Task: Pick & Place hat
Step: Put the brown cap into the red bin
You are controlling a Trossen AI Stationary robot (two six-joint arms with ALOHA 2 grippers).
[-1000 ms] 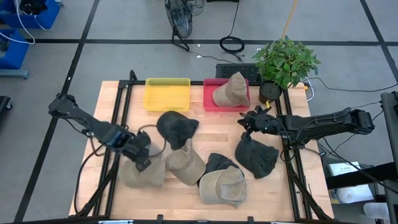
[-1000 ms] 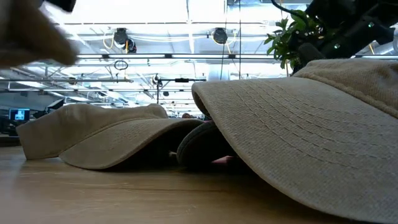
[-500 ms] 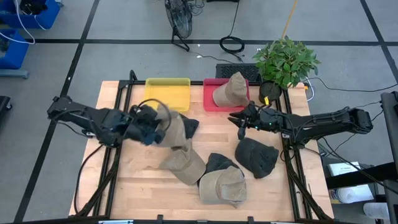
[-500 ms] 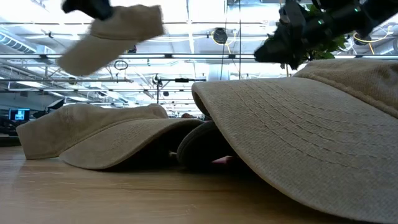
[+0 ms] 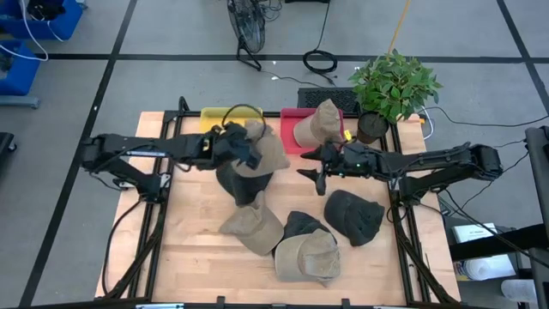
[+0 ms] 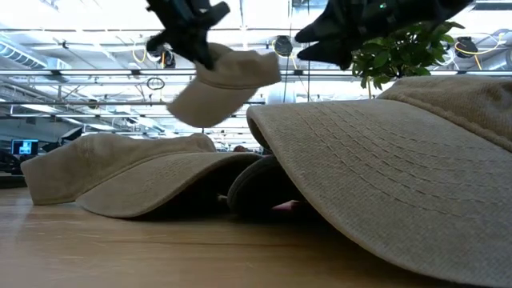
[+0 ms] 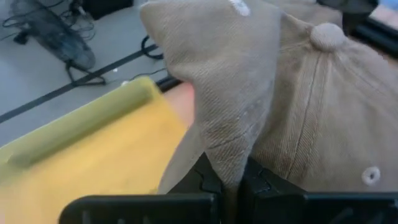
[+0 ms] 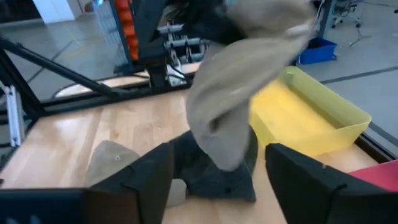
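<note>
Above five tabletop hats, left tool [image 5: 243, 148] pinches a sixth hat [image 5: 266, 154]; right tool [image 5: 319, 172] spread.

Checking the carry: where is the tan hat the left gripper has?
In the high view the tan hat hangs from the left gripper, shut on it, above the black hat, just in front of the yellow bin.

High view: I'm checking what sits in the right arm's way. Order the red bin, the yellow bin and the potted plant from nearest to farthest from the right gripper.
Measured from the right gripper, open over the table's middle:
1. Red bin, just behind it at the table's far edge.
2. Potted plant, off the far right corner.
3. Yellow bin, far edge, toward the left arm.
</note>
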